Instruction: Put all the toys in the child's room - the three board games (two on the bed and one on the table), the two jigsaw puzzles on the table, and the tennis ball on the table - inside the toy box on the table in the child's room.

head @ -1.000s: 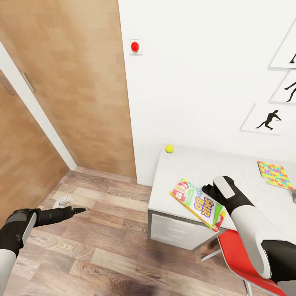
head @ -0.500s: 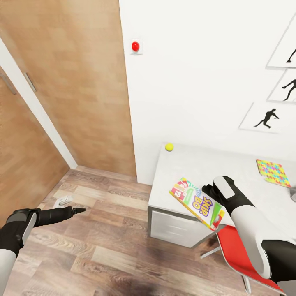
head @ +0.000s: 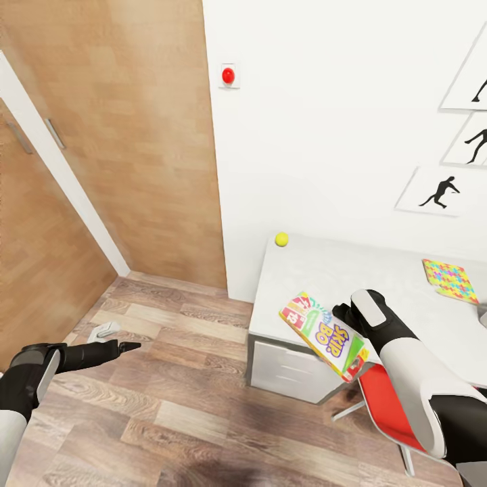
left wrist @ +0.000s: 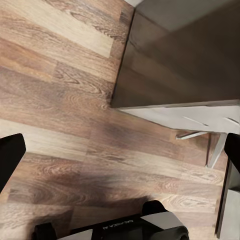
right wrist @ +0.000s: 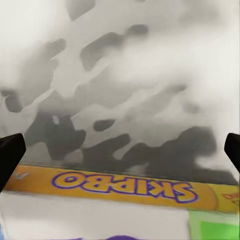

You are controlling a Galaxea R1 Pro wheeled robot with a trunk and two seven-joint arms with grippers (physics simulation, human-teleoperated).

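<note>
Overhead, the head view takes in a wood-plank floor, a white wall with silhouette pictures and a red button, and wooden doors to the left. Next comes the pale grey counter with white drawers, standing against the wall, and a red chair tucked beside it. Over the counter's near edge the right claw grips a board game, a yellow-green-red box lettered SKIP-BO, held tilted in the air; in the right wrist view its yellow lettered edge runs across between the fingers. A jigsaw puzzle lies flat far along the counter, well apart from the box. Low over the floor the left claw hangs, its fingers spread wide and holding nothing. A tennis ball sits at the counter's back corner near the wall
</note>
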